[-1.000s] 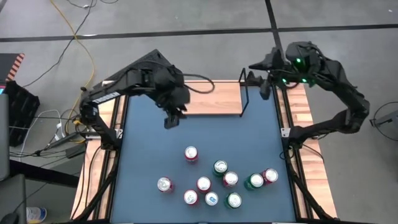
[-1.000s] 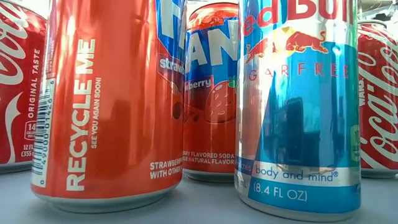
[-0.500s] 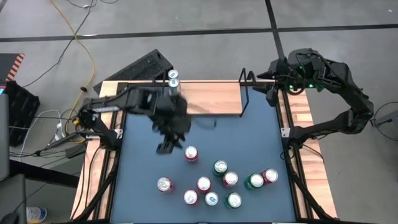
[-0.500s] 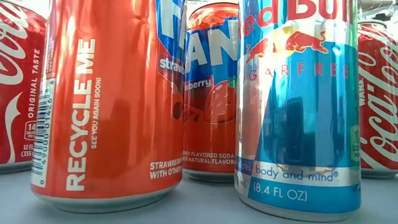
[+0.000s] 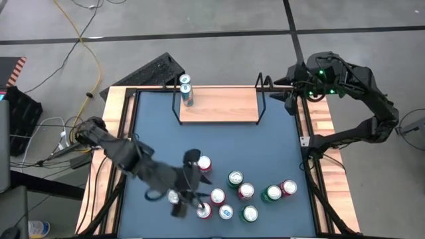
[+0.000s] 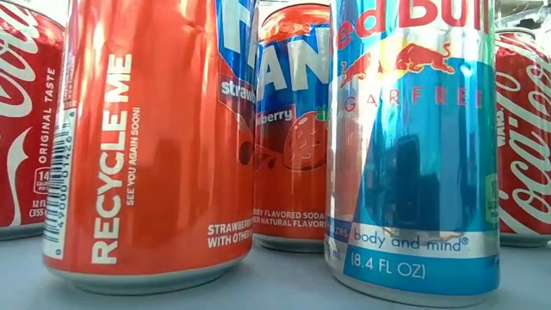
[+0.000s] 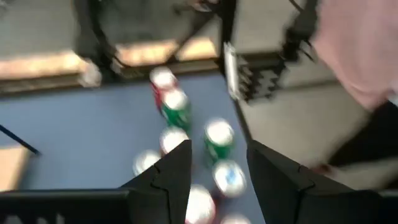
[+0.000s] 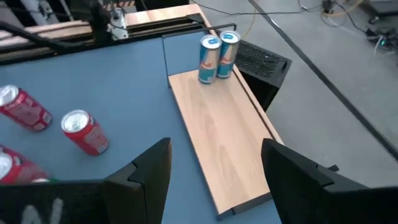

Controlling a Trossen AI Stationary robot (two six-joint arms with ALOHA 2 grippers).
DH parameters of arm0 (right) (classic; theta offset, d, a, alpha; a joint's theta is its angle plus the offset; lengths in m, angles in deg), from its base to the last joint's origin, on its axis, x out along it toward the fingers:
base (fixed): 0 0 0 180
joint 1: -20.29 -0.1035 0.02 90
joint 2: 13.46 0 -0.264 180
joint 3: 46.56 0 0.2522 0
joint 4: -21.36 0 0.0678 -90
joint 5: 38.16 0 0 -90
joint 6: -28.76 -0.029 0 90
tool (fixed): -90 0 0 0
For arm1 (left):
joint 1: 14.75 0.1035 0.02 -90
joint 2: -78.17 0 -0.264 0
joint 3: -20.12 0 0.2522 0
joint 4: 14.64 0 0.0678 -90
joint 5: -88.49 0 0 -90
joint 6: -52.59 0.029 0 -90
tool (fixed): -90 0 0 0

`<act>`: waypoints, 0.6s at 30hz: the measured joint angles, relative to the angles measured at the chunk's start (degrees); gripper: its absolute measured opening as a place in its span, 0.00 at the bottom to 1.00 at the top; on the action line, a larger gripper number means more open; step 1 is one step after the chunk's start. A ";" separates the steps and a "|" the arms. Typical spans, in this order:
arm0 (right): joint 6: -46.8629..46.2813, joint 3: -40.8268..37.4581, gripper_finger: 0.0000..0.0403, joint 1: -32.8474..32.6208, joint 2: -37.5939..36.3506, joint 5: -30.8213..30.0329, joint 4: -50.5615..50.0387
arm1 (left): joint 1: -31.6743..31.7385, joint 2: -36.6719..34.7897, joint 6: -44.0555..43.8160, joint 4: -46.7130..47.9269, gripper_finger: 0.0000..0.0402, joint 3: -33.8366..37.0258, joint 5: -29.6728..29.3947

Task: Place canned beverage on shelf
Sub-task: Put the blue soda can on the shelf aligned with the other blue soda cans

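Observation:
Two slim blue-and-silver cans (image 5: 184, 89) stand upright on their bases at the left end of the light-wood shelf (image 5: 222, 106), and show again in the right wrist view (image 8: 216, 55). Several more cans (image 5: 232, 192) stand upright in a cluster on the blue table near its front edge. My left gripper (image 5: 191, 196) hovers open above the left part of that cluster; its fingers (image 7: 177, 168) frame cans (image 7: 217, 140) farther off, with nothing between them. My right gripper (image 5: 282, 89) hangs open beside the shelf's right end, over the board (image 8: 217, 137).
Black wire frames (image 5: 260, 99) rise at both ends of the shelf. A wooden rim (image 5: 322, 126) borders the blue table top. In the low view an orange can (image 6: 146, 138) and a blue-and-silver can (image 6: 413, 146) stand close to the camera. Bare blue surface (image 5: 219, 143) lies between shelf and cluster.
My left gripper has swung from the shelf's left end toward the table's near edge and now hovers over the can cluster, turning as it went. The two blue cans it had hidden now show on the shelf.

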 joint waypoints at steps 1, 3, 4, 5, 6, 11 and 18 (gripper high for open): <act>0.22 0.00 0.59 -0.08 0.00 0.36 0.01 | -0.38 1.22 0.77 -2.73 0.35 0.04 -2.84; 0.32 0.00 0.59 -0.67 0.07 1.67 -0.20 | -0.50 3.77 1.52 -9.51 0.35 0.07 -5.59; 0.56 0.00 0.59 -1.01 0.07 2.42 -0.40 | -0.60 4.83 1.51 -11.63 0.35 0.07 -5.68; 0.96 0.00 0.59 -1.49 0.04 2.68 -0.69 | -0.71 6.00 1.48 -12.90 0.36 0.07 -5.29; 1.30 0.00 0.59 -2.07 0.04 2.79 -1.15 | -0.65 7.23 1.09 -14.39 0.36 0.06 -4.10; 1.72 0.00 0.59 -4.96 0.00 2.90 -4.47 | -0.52 12.65 -1.69 -16.38 0.41 0.07 3.21; 1.60 0.00 0.59 -8.53 0.00 2.86 -6.44 | -0.36 15.98 -2.46 -16.17 0.54 0.12 7.96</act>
